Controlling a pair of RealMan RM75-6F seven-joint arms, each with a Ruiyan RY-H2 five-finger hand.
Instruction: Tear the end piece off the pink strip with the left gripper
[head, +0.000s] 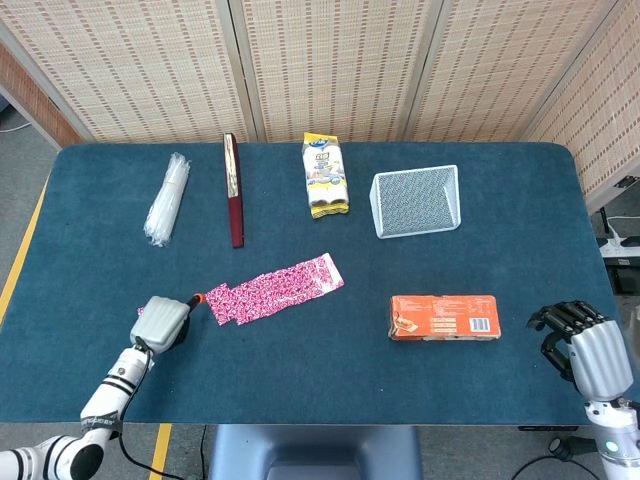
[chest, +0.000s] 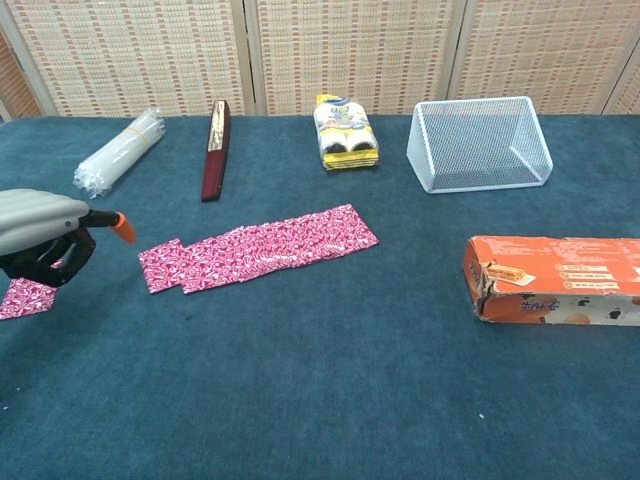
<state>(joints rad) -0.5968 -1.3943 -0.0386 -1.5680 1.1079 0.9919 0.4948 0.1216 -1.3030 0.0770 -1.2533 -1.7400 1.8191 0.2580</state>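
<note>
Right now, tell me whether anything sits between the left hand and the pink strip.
Nothing visible does. The left hand hovers just left of the pink strip, with only bare table between them. A torn pink piece lies below the hand, off that path.

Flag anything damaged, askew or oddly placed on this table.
The orange box has a torn, crumpled left end. A small pink scrap lies apart from the pink strip, beside the left hand. The wire basket lies tipped on its side.
</note>
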